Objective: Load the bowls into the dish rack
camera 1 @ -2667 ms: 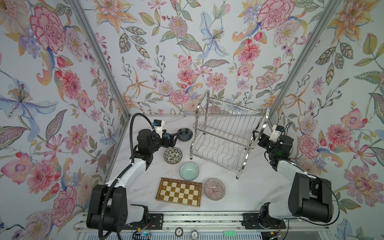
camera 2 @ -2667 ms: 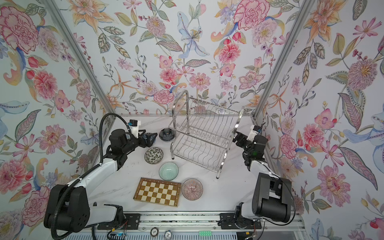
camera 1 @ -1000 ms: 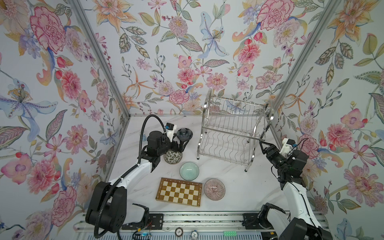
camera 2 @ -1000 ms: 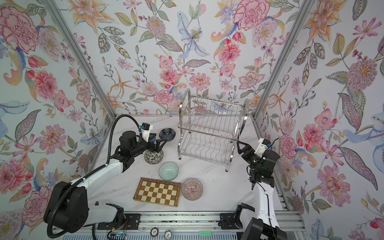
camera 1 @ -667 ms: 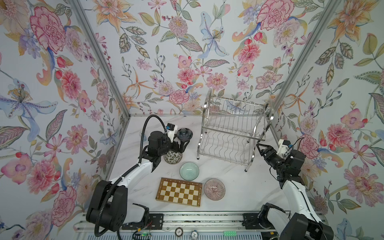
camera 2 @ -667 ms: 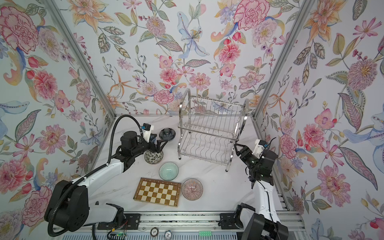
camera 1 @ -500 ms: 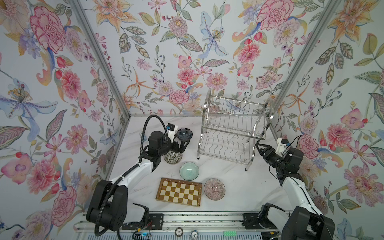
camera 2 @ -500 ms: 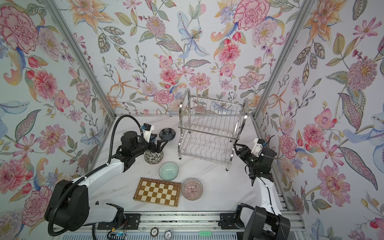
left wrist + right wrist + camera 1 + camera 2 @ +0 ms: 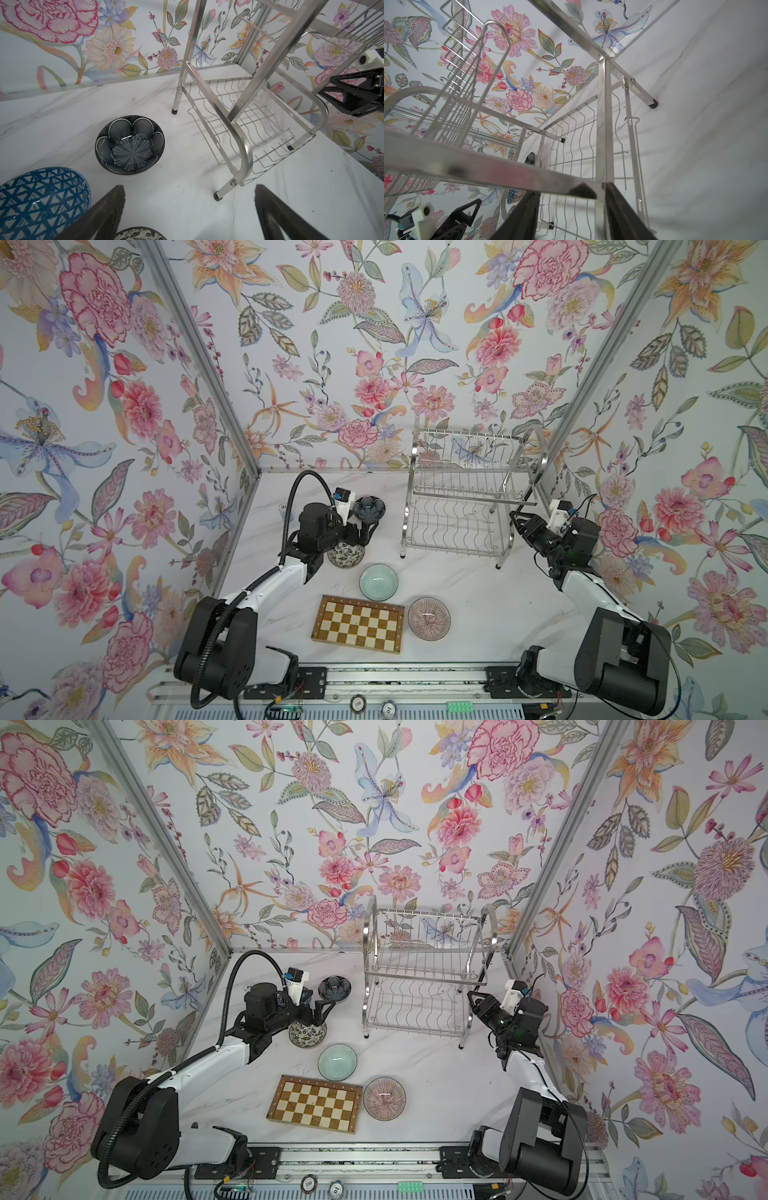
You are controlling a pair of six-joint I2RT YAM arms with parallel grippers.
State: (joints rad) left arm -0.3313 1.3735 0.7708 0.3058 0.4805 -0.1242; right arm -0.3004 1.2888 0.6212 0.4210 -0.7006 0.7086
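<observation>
Nearest the front edge of the white marble table (image 9: 478, 614) lies the checkered wooden board (image 9: 358, 623), and just beside its right end sits the pink radial-lined bowl (image 9: 429, 618). Just behind the gap between them is the pale green bowl (image 9: 378, 582), upright and apart from both. Further back and to the left stands the black-and-white floral bowl (image 9: 345, 554), partly covered in both top views by the left gripper (image 9: 365, 531), which hangs over its far rim with its fingers (image 9: 99, 216) spread wide and nothing between them. The left wrist view shows the blue lattice bowl (image 9: 41, 199) close beside one finger and the dark navy petal bowl (image 9: 129, 145) on the table past the fingertips; in both top views the navy bowl lies behind the gripper. All five bowls rest on the table, outside the dish rack (image 9: 465, 506), which stands at the back right, near the rear wall. The right gripper (image 9: 515, 517) is at the rack's front right frame. In the right wrist view its fingers (image 9: 623, 214) stand partly apart, one against the upright post and a gap before the other.
</observation>
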